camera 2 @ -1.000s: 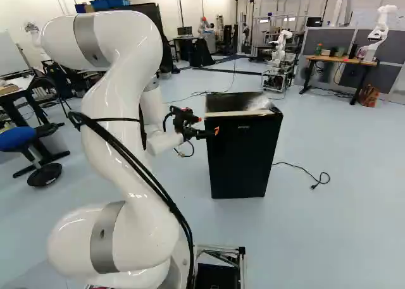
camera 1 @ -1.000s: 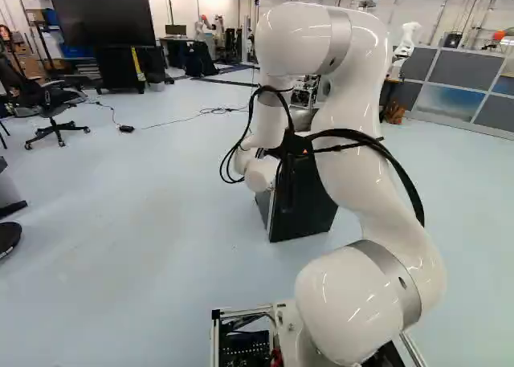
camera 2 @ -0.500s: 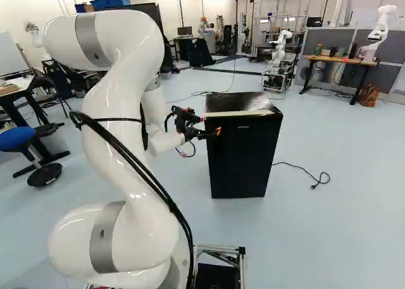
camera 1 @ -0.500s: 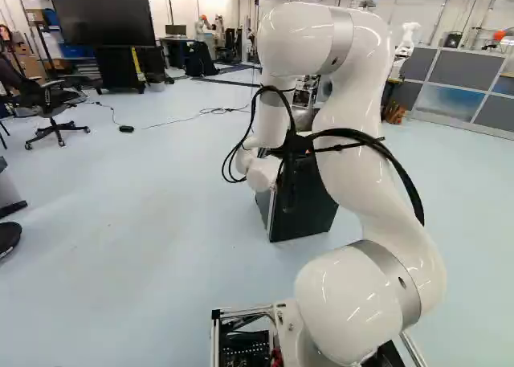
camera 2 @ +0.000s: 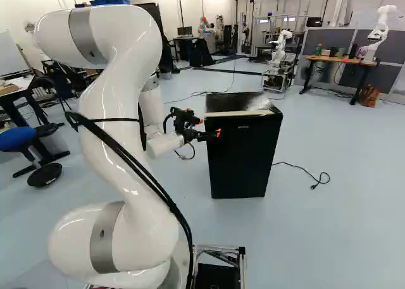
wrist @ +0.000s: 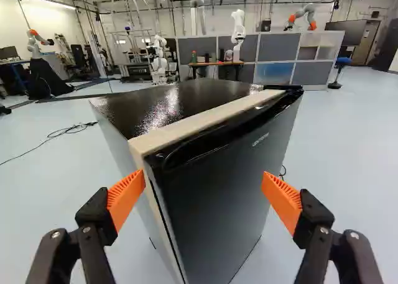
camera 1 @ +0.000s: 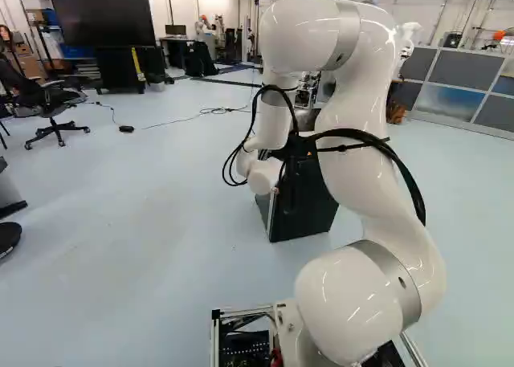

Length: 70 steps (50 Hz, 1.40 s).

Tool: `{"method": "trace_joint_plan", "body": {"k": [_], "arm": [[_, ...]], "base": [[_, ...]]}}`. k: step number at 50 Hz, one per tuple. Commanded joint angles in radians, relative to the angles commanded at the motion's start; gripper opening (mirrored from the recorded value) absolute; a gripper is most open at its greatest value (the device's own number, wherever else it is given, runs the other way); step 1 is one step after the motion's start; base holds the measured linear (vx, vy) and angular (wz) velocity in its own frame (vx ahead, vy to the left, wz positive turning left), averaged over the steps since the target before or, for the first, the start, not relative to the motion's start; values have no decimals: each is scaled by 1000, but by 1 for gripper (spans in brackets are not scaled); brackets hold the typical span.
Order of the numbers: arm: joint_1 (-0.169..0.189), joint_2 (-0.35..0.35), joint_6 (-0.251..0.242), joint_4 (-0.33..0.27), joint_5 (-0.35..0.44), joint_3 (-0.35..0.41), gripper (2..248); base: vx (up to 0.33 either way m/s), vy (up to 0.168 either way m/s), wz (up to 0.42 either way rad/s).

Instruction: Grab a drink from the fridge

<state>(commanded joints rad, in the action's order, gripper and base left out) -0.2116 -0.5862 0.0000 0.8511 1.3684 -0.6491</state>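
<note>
Over at the left of the left base view there's a big dark screen (camera 1: 102, 18), with an office chair (camera 1: 52, 102) near it on the floor. In the right base view, going rightward, a blue stool (camera 2: 19, 137) comes first, then the white arm (camera 2: 114, 112) rising tall, and the pincer (camera 2: 209, 127) reaching out near the top of the fridge (camera 2: 243, 156). Its two fingers stand wide apart, orange pads (wrist: 126, 196) facing each other, nothing clamped. The wrist view has the fridge standing on the floor straight ahead, seen between the fingers, one front corner towards the pincer; whether anything touches, I can't tell. It's a squat box with a glossy black top, a pale strip along the top's front edge and a dark, closed door (wrist: 217, 203). Small light print (wrist: 260, 139) sits on that door just under the long black handle (wrist: 217, 140). Further right, a black cord (camera 2: 300, 169) trails over the floor, and beyond it a wooden bench (camera 2: 345, 61) carries a green bottle (camera 2: 318, 49) and another robot (camera 2: 379, 33).
</note>
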Motion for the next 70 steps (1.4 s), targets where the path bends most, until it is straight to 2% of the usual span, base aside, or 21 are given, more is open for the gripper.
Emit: {"method": "trace_joint_plan", "body": {"k": [40,70], "arm": [[-3,-30,0,0,0,-47,247],[28,-32,0,0,0,-51,247]], "base": [[0,0,0],[0,0,0]]}}
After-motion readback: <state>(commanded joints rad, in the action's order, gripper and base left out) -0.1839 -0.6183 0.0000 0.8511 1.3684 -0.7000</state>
